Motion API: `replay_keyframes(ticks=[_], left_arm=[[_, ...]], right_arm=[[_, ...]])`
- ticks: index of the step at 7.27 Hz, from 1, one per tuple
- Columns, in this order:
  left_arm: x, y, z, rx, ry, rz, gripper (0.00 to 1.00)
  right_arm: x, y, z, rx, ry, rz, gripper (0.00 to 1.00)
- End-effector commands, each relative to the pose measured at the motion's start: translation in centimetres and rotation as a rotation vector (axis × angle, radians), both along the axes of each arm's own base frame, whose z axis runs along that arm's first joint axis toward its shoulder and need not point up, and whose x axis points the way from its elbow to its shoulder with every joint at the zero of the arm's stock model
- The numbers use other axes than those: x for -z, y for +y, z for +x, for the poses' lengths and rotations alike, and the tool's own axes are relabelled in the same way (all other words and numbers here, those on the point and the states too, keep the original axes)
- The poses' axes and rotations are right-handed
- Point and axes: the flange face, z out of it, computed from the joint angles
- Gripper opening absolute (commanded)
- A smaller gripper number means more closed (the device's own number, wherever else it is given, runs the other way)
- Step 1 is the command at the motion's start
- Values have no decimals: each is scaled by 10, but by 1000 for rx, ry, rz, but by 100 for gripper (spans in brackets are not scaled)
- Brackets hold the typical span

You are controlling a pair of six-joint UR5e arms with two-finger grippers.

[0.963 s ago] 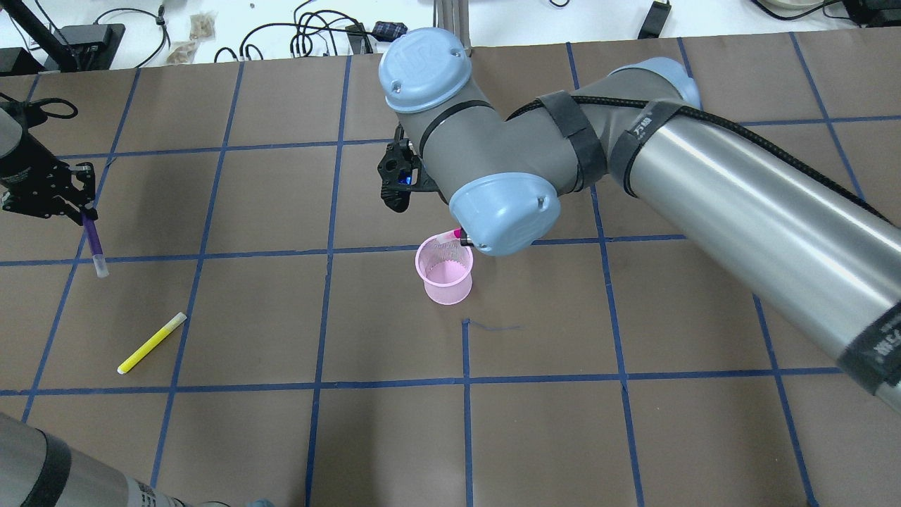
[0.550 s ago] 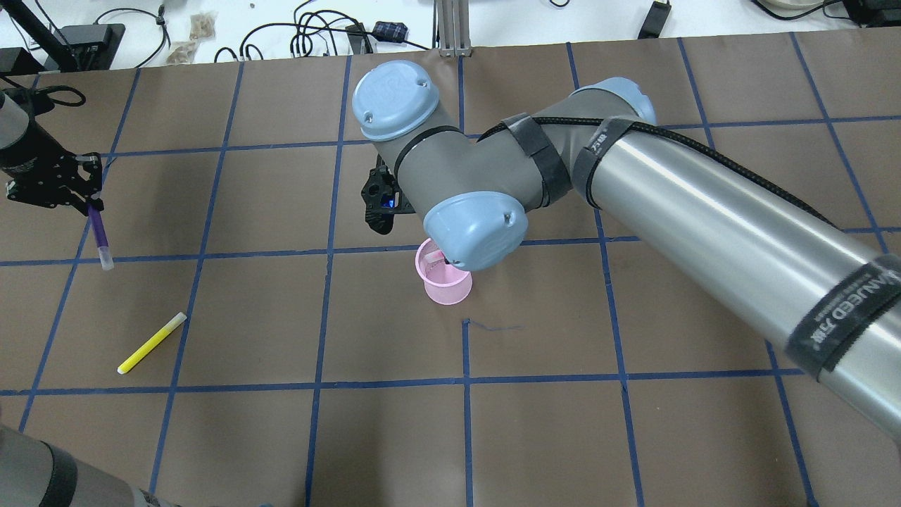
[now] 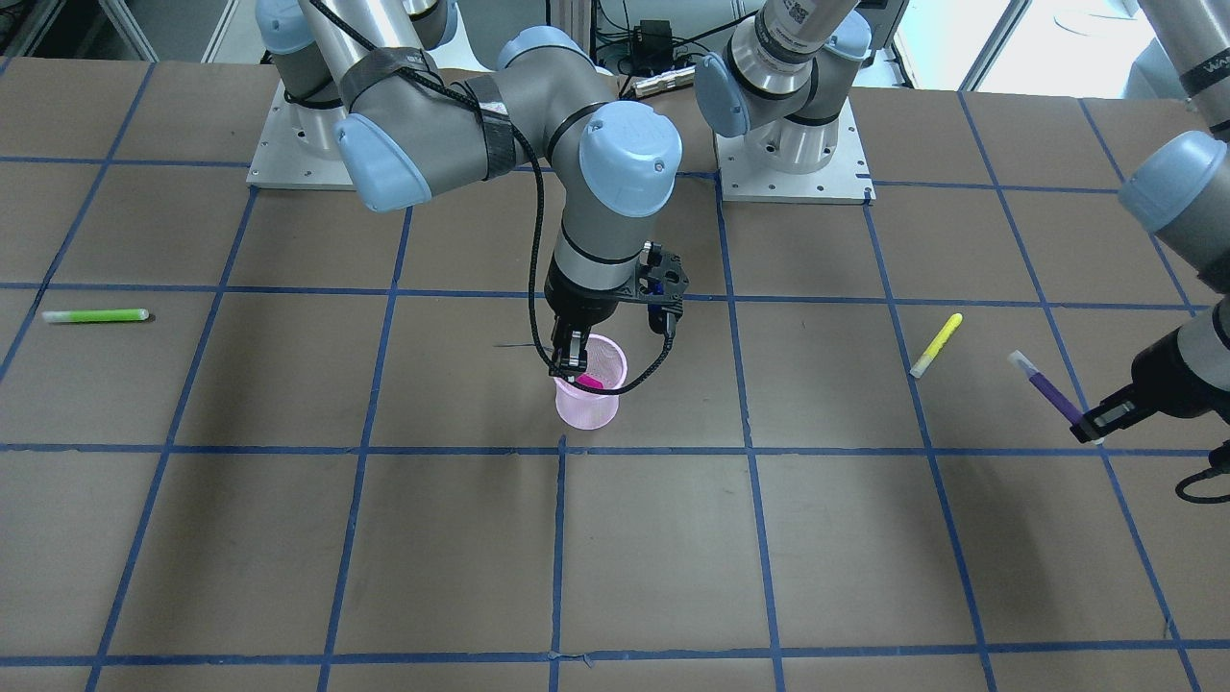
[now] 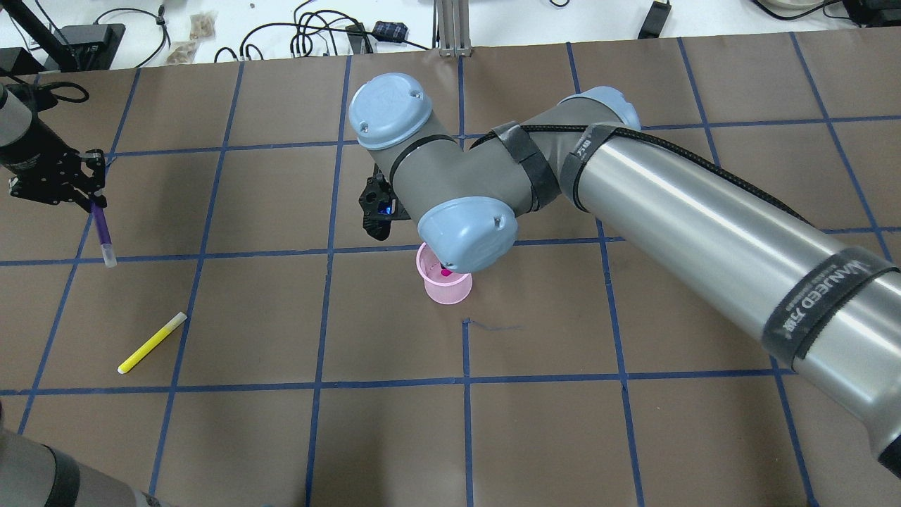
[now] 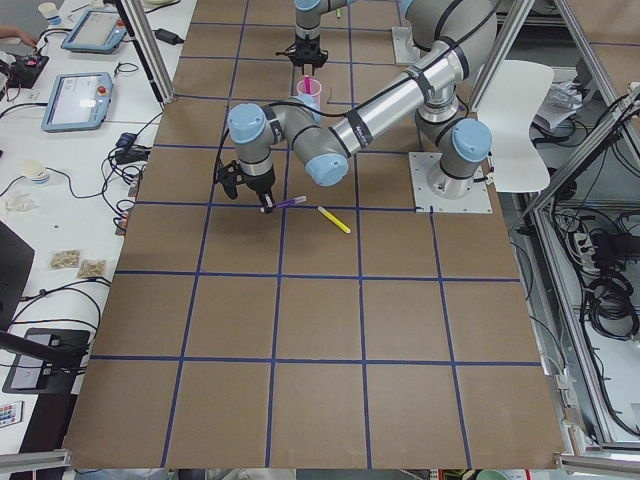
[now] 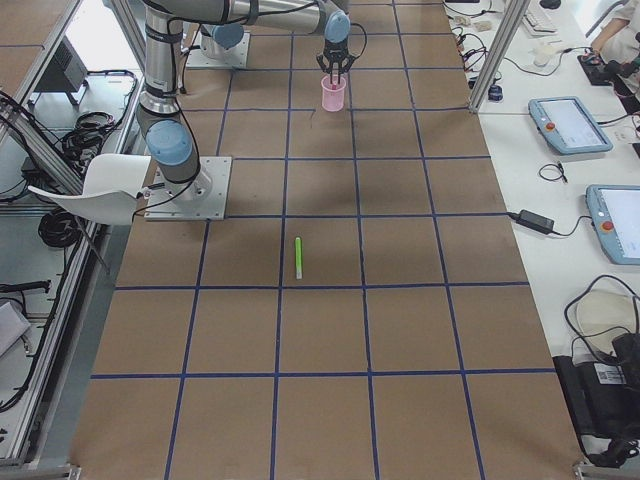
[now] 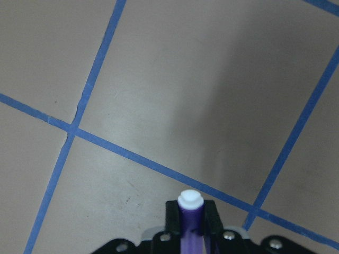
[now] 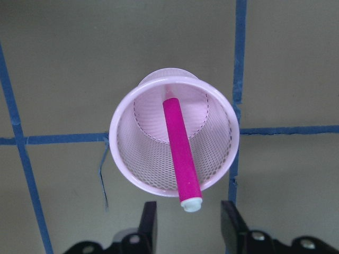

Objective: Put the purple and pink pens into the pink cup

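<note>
The pink mesh cup [image 3: 588, 407] stands upright near the table's middle; it also shows in the overhead view [image 4: 448, 289]. The pink pen [image 8: 180, 153] leans inside the cup [image 8: 123, 159], its white butt end at the rim. My right gripper [image 3: 569, 363] hovers just over the cup; in the right wrist view [image 8: 189, 225] its fingers stand open on either side of the pen's top without touching it. My left gripper [image 4: 91, 200] is shut on the purple pen [image 4: 103, 231] and holds it tilted above the table at the far left. The purple pen also shows in the left wrist view [image 7: 190, 225].
A yellow pen [image 4: 152, 343] lies on the table in front of the left gripper. A green pen [image 3: 94, 315] lies far off on the right arm's side. The right arm's wrist [image 4: 466, 232] hides part of the cup from overhead.
The right arm has swung left and down over the cup; the pink pen has gone from the cup's rim to inside it. The left gripper has shifted slightly with the purple pen.
</note>
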Motion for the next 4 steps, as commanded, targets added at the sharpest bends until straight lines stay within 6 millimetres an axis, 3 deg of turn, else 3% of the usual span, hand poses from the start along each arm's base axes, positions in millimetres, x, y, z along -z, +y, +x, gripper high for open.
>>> replay_keyframes(ticks=[1,2,3,4], left_arm=[[-22,-10,-35,44,-17,-39,0],[-46,-19,-87,127,-52,-84,0],[-63,-22,-125,184,-70,-132,0],[-77,-23,-154,196,-80,-177,0]], right_arm=[[-47,-12,-35,63,-41,-64,100],[-85,-25,-81,148,-79,-108,100],[-124,-28,-128,231,-124,-161,100],[-147,-30,-176,316,-131,-165,100]])
